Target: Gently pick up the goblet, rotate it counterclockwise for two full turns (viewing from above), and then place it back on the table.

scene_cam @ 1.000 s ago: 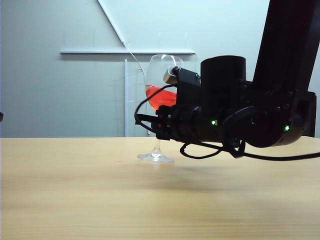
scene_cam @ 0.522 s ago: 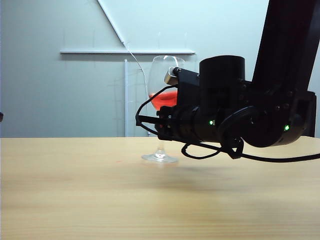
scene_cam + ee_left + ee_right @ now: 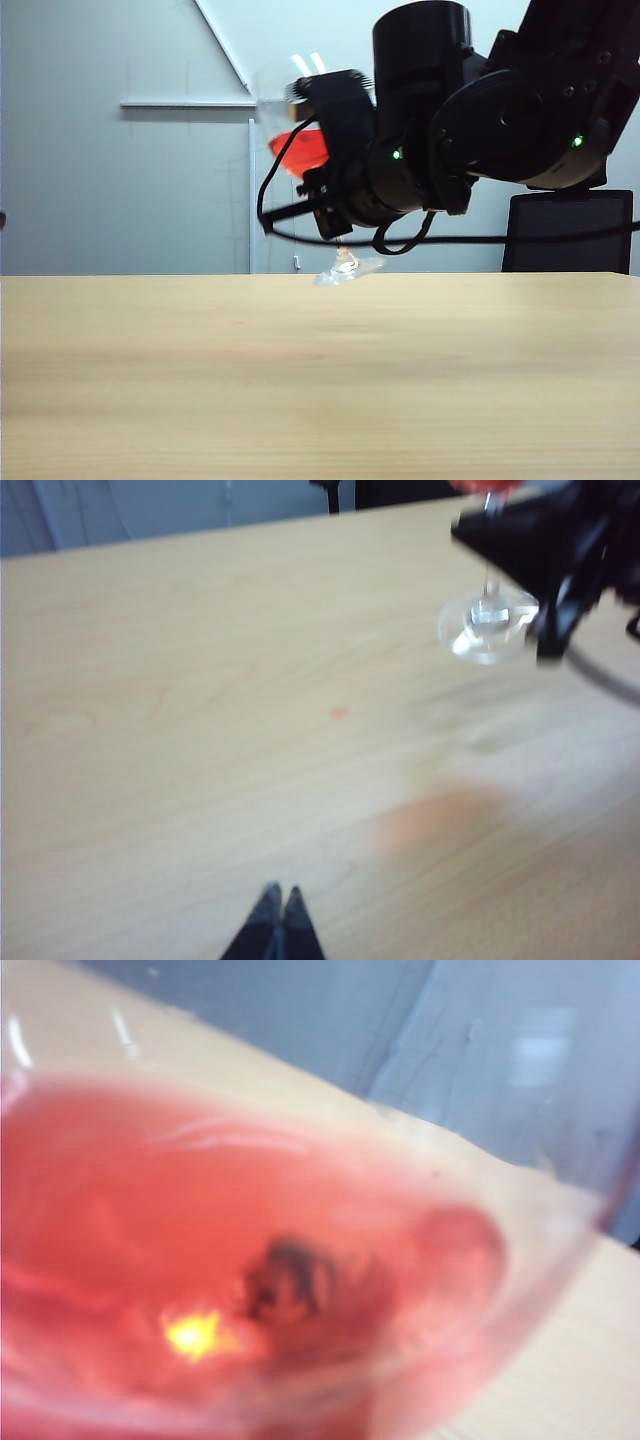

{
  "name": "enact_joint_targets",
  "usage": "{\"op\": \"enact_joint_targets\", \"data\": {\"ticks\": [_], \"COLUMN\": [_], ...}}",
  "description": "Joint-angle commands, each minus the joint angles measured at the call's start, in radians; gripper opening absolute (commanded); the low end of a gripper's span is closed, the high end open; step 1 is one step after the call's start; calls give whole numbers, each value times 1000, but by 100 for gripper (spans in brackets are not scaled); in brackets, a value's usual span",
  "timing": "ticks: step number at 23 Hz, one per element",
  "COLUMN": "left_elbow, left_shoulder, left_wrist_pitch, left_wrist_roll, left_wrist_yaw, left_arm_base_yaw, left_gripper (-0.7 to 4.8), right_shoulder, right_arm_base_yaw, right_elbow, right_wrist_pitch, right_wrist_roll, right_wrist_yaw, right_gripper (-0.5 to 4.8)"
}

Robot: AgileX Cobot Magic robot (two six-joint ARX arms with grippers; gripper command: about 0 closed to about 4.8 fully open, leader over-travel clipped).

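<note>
Left gripper (image 3: 278, 925), nearest, pressed together, idle over bare table (image 3: 200, 380). Farther off, right gripper (image 3: 335, 195) pinches goblet (image 3: 300, 150) stem. Since a second ago: goblet lifted off table, now tilted, foot hanging below jaws. Pick-up done; two counterclockwise turns remain.

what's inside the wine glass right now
Red liquid sits in the bowl of the tall clear stemmed goblet, which the right tool holds tilted above the table. The black arm covers the stem.

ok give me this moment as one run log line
right hand: shut on goblet stem | goblet: tilted, off table | left hand: shut, low over table, apart from goblet
</note>
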Motion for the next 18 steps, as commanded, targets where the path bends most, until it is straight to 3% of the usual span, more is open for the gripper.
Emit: {"op": "enact_joint_targets", "data": {"ticks": [1,4,10,18], "left_elbow": [3,3,3,3], "left_shoulder": [-34,-45,-46,-46], "left_wrist_pitch": [10,10,10,10], "left_wrist_roll": [0,0,0,0], "left_wrist_yaw": [3,3,3,3], "left_arm_base_yaw": [0,0,0,0], "left_gripper": [-5,-5,-5,-5], "right_shoulder": [-20,-21,-21,-21], "right_arm_base_yaw": [38,64,80,85], "right_elbow": [8,8,7,6], "right_wrist_pitch": [39,56,121,201], "right_wrist_roll": [-110,-53,291,477], "right_wrist_yaw": [74,50,-91,-135], "right_gripper": [-6,-6,-6,-6]}}
